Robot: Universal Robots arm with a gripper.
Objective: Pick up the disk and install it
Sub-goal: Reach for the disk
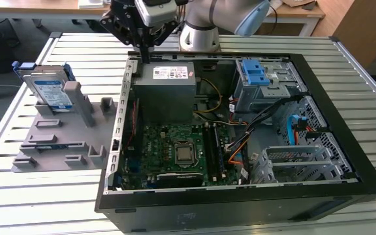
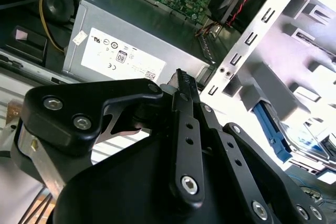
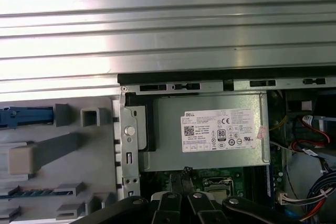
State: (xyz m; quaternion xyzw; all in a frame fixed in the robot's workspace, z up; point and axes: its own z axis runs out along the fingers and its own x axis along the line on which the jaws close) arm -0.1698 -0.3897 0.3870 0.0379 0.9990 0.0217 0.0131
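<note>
**A:** What do we have, biggest first?

**B:** We have the slatted metal table with the open computer case lying flat on it. In the case's far corner, toward the exterior view's left, sits the grey metal box with the white sticker. The drive cage with the blue latch is to its right.

**A:** And the disk?

**B:** We find the disk outside the case, at the exterior view's left. It stands on edge in the grey holder with its blue bracket around it, and nothing touches it.

**A:** The gripper?

**B:** The gripper hangs over the case's far rim, just above the grey metal box and well apart from the disk. In the first wrist view its fingertips meet, so we read it as closed and empty.

**A:** How do we make the pick a good one?

**B:** We judge that the fingers must part wide before they reach the disk. They should come down squarely over its upper edge and close on the flat faces. A straight lift should keep the disk from catching on the holder's posts.
</note>
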